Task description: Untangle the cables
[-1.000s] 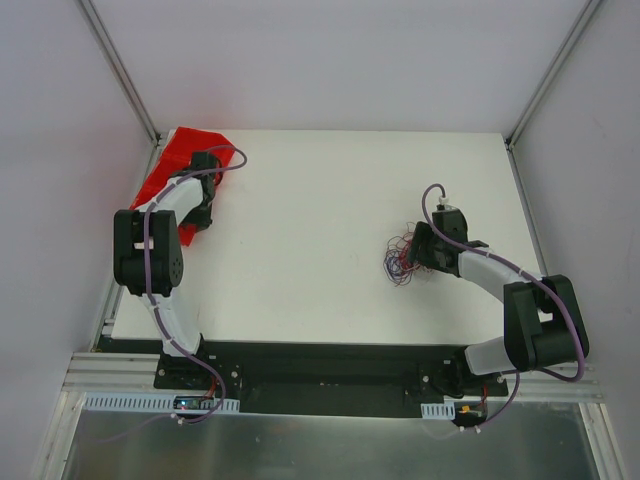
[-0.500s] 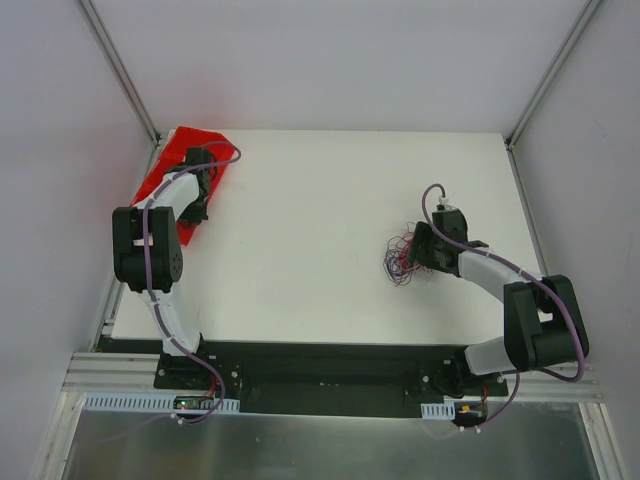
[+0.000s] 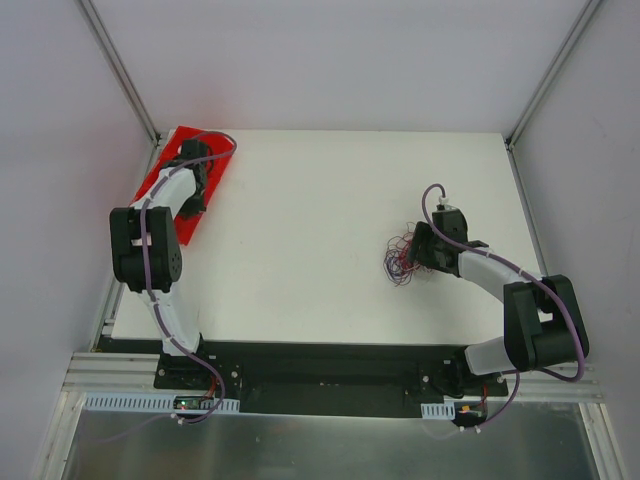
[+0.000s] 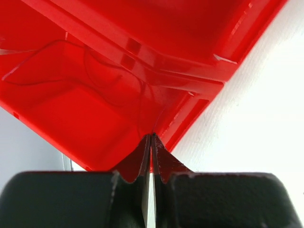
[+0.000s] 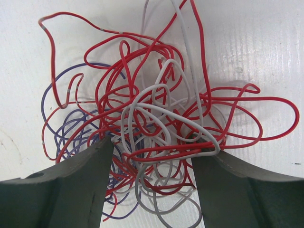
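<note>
Left fingers [image 4: 80, 199] clenched over red tray [image 4: 71, 109] (maybe pinching thin wire [image 4: 140, 111]); right fingers [image 5: 61, 190] spread, straddling cables [image 5: 152, 142].

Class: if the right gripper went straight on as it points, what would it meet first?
The right gripper would likely meet the cables: the tangle sits between its open jaws, on the table.

We see a tangle of thin cables [image 5: 152, 118], mostly red with purple and pale grey strands, looping over one another on a white surface [image 5: 266, 42]. Our right gripper [image 5: 153, 147] has its two dark fingers [image 5: 71, 185] spread apart, with the tangle's lower loops lying between them.
</note>
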